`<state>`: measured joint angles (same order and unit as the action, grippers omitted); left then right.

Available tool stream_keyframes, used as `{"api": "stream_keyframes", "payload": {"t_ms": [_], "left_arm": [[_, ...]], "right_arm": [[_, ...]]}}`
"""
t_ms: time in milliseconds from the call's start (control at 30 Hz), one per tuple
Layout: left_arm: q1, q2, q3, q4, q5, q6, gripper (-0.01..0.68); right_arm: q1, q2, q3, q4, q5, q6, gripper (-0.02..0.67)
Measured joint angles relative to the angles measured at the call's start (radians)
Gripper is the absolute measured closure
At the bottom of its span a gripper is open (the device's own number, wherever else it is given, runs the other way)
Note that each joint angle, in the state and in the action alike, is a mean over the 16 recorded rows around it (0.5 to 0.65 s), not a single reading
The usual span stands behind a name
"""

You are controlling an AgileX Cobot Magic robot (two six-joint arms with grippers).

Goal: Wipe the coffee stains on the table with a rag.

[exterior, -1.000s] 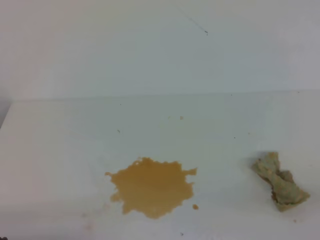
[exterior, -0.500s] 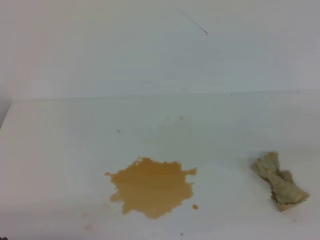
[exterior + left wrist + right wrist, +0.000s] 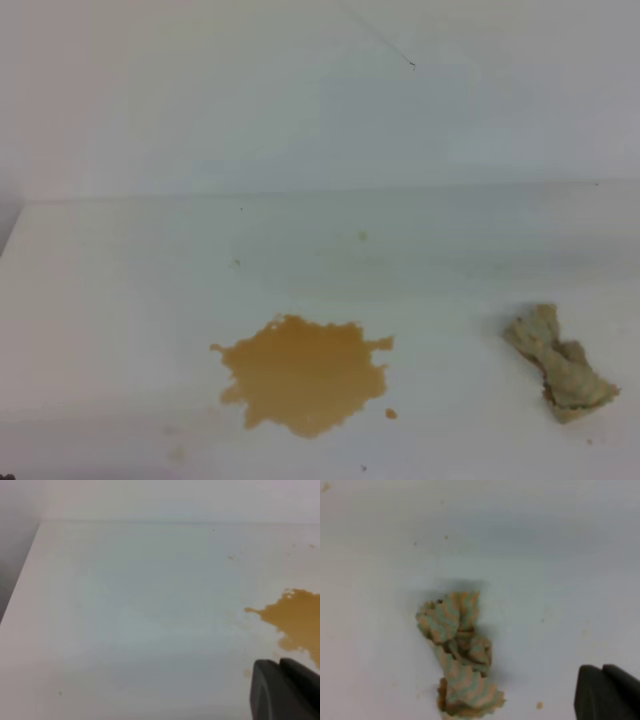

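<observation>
The coffee stains (image 3: 305,375) form an orange-brown blotch with jagged edges at the front middle of the white table (image 3: 120,290); a tiny droplet (image 3: 391,413) lies just right of it. The crumpled beige rag (image 3: 560,362) lies alone at the front right, well apart from the blotch. No gripper shows in the exterior high view. In the left wrist view my left gripper (image 3: 280,662) sits at the bottom right, fingers together, with the stains (image 3: 300,622) just beyond it. In the right wrist view my right gripper (image 3: 603,667) is shut and empty, right of the rag (image 3: 460,655).
A plain white wall (image 3: 300,100) rises behind the table. The table's left edge (image 3: 20,595) drops off to a dark gap. A few tiny specks (image 3: 237,263) dot the surface behind the blotch.
</observation>
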<state>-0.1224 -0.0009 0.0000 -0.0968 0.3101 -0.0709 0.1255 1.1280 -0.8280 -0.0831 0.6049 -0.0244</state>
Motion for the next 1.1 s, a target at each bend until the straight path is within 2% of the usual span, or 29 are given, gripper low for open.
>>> {"api": "stream_keyframes", "payload": {"t_ms": [200,333,733,867,967,1100], "left_arm": [[0.000,0.000,0.000,0.000,0.000,0.000,0.675],[0.000,0.000,0.000,0.000,0.000,0.000,0.675],[0.000,0.000,0.000,0.000,0.000,0.000,0.675],[0.000,0.000,0.000,0.000,0.000,0.000,0.675],[0.000,0.000,0.000,0.000,0.000,0.000,0.675],[0.000,0.000,0.000,0.000,0.000,0.000,0.675]], "right_arm": [[0.021,0.155,-0.048,0.102,0.005,-0.097,0.647],[0.046,0.263,-0.096,0.162,0.032,-0.166,0.605],[0.100,0.565,-0.251,0.245,0.071,-0.241,0.284],[0.101,0.631,-0.269,0.256,0.049,-0.247,0.208],[0.101,0.668,-0.272,0.258,0.029,-0.252,0.195],[0.101,0.707,-0.273,0.257,0.009,-0.259,0.222]]}}
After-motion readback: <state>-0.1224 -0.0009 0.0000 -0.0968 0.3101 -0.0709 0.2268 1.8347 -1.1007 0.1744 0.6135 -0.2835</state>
